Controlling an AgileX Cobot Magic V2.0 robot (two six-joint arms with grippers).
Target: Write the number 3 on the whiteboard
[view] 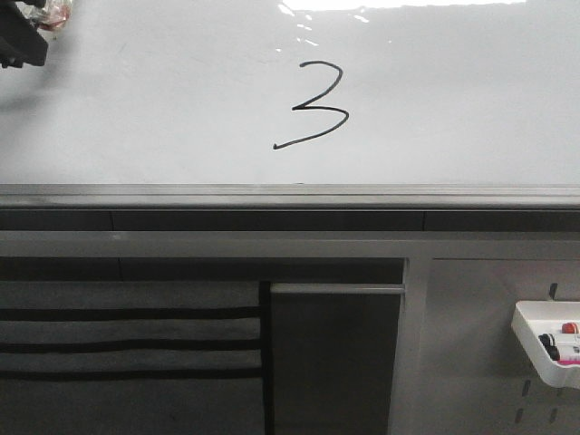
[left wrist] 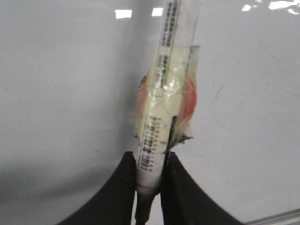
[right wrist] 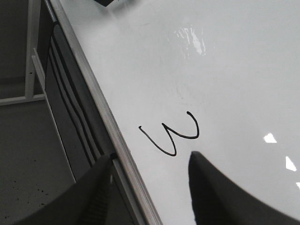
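Looking across my front camera from left to right, I first see the left gripper (view: pixel 23 36), a dark shape in the upper left corner, well apart from the writing. Its wrist camera shows the two black fingers (left wrist: pixel 123 187) clenched on a marker (left wrist: pixel 161 117), a white barrel with barcode labels, wrapped in clear tape over something orange-red, pointing away over the board.

Behind everything spreads the whiteboard (view: pixel 136 118), glossy white, with glare along its top edge and a grey metal rail at its bottom. Near the middle of the board sits the number 3 (view: pixel 317 104), a thin black hand-drawn digit with a rounded top and a long tail sweeping left.

Below the rail, a grey panel holds a small white tray (view: pixel 530 340) at the lower right, with markers (view: pixel 562 343) lying in it.

From the right wrist camera, the right gripper (right wrist: pixel 150 187) hangs over the board's lower edge, its dark fingers (right wrist: pixel 220 192) released, spread apart and holding nothing, one of them just beside the digit.
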